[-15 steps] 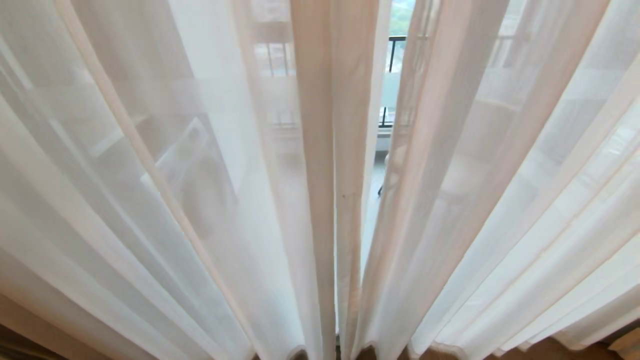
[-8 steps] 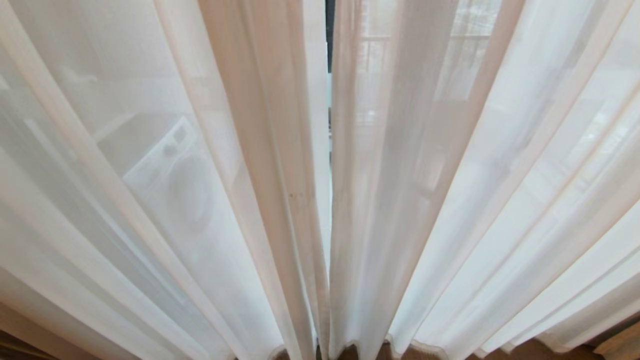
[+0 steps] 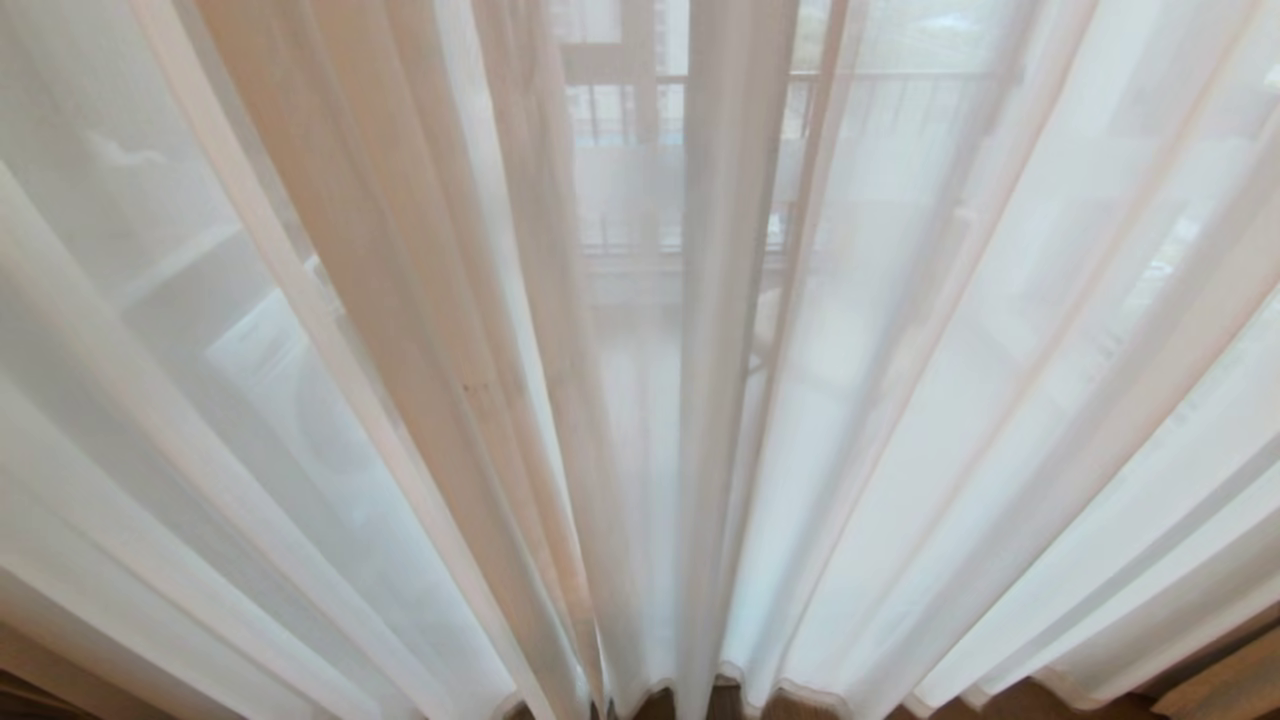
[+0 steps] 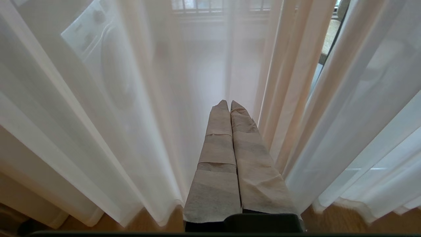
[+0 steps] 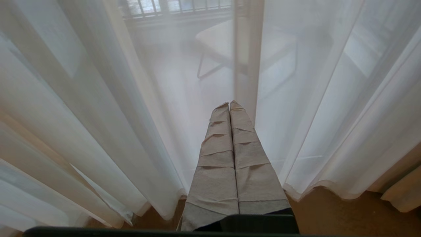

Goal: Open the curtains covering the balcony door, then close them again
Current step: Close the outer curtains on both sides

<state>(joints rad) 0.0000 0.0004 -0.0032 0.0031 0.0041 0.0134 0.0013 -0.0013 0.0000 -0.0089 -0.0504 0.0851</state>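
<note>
Wooden floor [image 5: 329, 214]; beyond, a daylit balcony railing [image 3: 640, 110], perhaps a chair [image 5: 230, 42].

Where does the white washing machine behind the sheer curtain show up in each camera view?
Head view: the washing machine sits left of centre, dim through the sheer curtain.
Left wrist view: the washing machine is in the picture's upper left corner, again behind the sheer.
Right wrist view: not in it.
Shared landmark: the balcony railing runs along the top of all three views.

wooden floor [image 5: 329, 214], curtains [image 3: 900, 450] hems just above it
</note>
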